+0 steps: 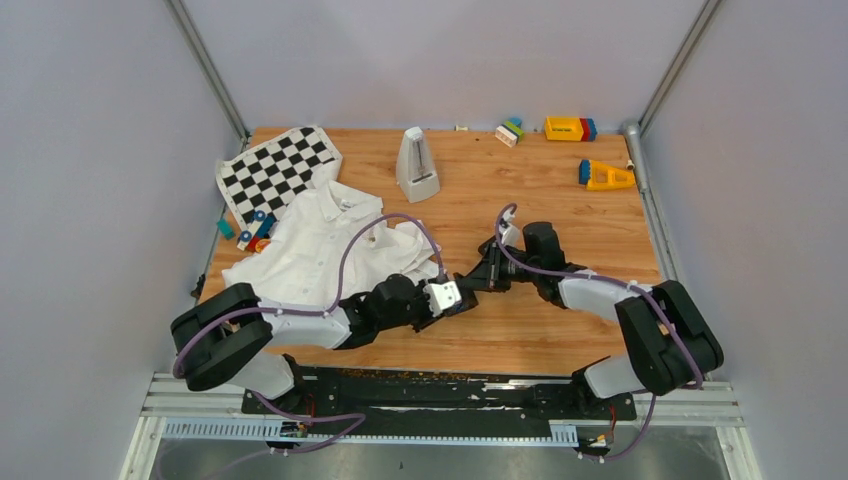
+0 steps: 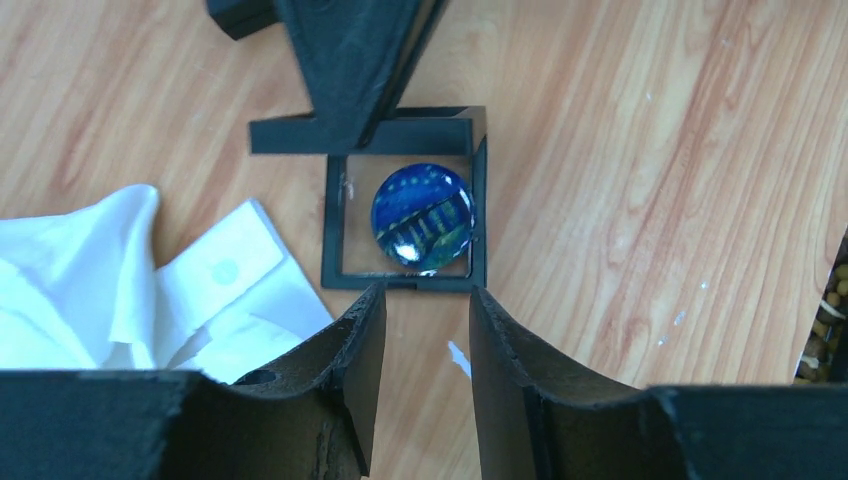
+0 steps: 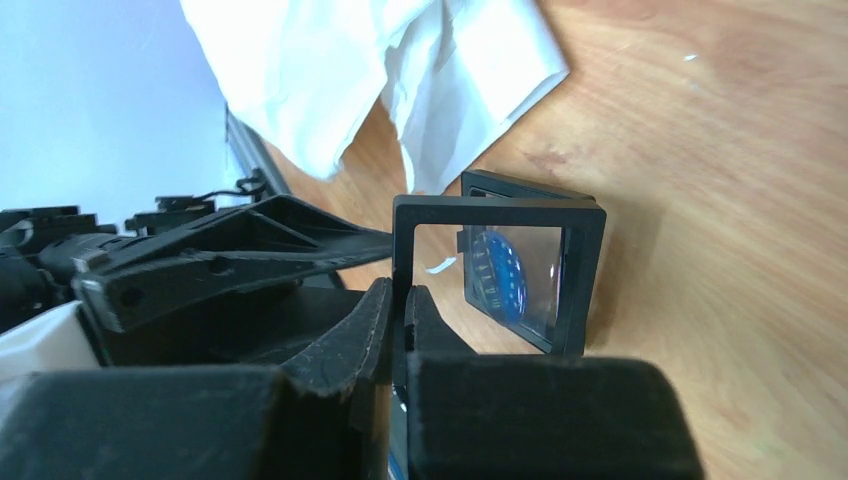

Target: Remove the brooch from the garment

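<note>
At the middle of the bench (image 1: 560, 220) the two arms meet over a small black box (image 2: 331, 230) that lies flat just beside the garment (image 1: 315, 250). There the right end effector (image 3: 397, 303) is pinched tight on the upper edge of the box's clear-windowed lid (image 3: 592, 285), which stands upright over the base. Inside the base sits a round blue domed piece (image 2: 422, 215) with gold markings. The left end effector (image 2: 427, 297) is partly open and grips nothing. Its fingertips sit right at the box's near rim, and whether they touch it cannot be told. The garment is crumpled on the left half of the bench, one buttoned cuff (image 2: 222, 268) spread near the box. Whether the round blue piece (image 1: 374, 238) in the box is the brooch cannot be made out clearly
</note>
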Controlling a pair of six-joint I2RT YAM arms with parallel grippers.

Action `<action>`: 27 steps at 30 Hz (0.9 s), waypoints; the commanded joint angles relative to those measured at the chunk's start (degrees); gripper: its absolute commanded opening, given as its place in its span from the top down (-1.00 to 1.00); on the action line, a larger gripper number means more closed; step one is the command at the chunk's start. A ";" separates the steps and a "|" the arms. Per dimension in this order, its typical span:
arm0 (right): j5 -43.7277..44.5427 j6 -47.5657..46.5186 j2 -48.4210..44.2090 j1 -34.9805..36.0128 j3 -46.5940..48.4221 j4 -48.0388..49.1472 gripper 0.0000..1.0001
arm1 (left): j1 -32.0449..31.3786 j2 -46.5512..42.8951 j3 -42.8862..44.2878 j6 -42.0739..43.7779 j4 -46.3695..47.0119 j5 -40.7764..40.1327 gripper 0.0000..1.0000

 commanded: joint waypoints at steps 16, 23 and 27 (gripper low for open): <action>32.92 -2.36 -8.88 -4.67 3.04 -23.03 0.92 | 7.39 -12.50 -1.42 -11.00 -3.07 -8.35 0.25; 45.87 0.05 -8.56 -6.34 5.69 -31.06 0.93 | 7.55 -13.66 -2.26 -10.74 -2.69 -9.49 0.25; 50.39 1.99 -7.51 -7.33 7.05 -34.08 0.94 | 7.54 -13.64 -2.25 -11.01 -3.01 -10.40 0.25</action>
